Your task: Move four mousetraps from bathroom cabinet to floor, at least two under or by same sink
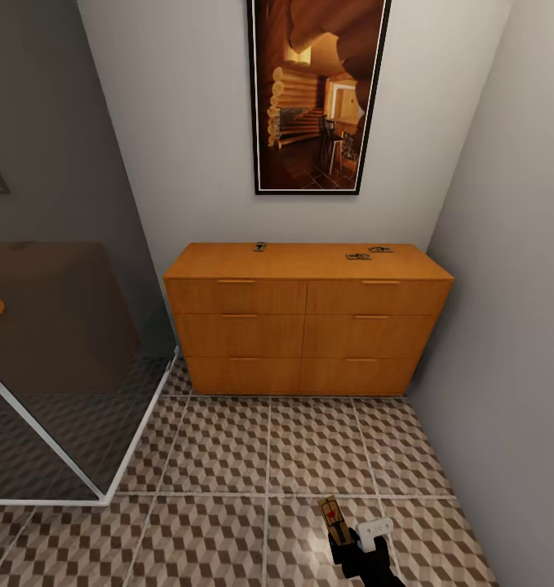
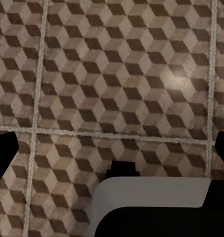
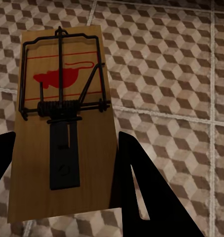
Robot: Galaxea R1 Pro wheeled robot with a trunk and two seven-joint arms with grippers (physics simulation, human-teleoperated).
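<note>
- I am in a small bathroom corner. The bathroom floor point(image 1: 228, 456) has big square tiles with a tiny brown, beige and white cube pattern and pale lines between them.
- The cabinet point(image 1: 308, 326) stands ahead of me against the white back wall. It is orange-brown wood with six drawers in two columns, and all the drawers look shut.
- Three mousetraps lie on top of the cabinet. One point(image 1: 260, 246) is near the back, left of the middle. Two more point(image 1: 358, 257) point(image 1: 380, 249) lie close together toward the right side.
- A tall framed picture point(image 1: 317, 94) of a log room hangs on the wall above the cabinet.
- A grey wall point(image 1: 513, 285) closes in on the right, just beside the cabinet's end.
- On the left is a dark glass shower wall point(image 1: 56, 359) with a white frame. Its corner comes close to the cabinet's bottom left.
- The floor between me and the cabinet is bare tile.
- My right jaws point(image 1: 350, 538) are low in the head view, over the floor. They are clenched on the fourth mousetrap point(image 3: 62, 123). In the right wrist view its wooden board sits between my two black fingers point(image 3: 141, 197), with the dark wire and the red mouse mark facing up.
- My left jaws point(image 2: 112, 148) point down at the tiles. Their black tips sit far apart with nothing between them, so they are released.
</note>
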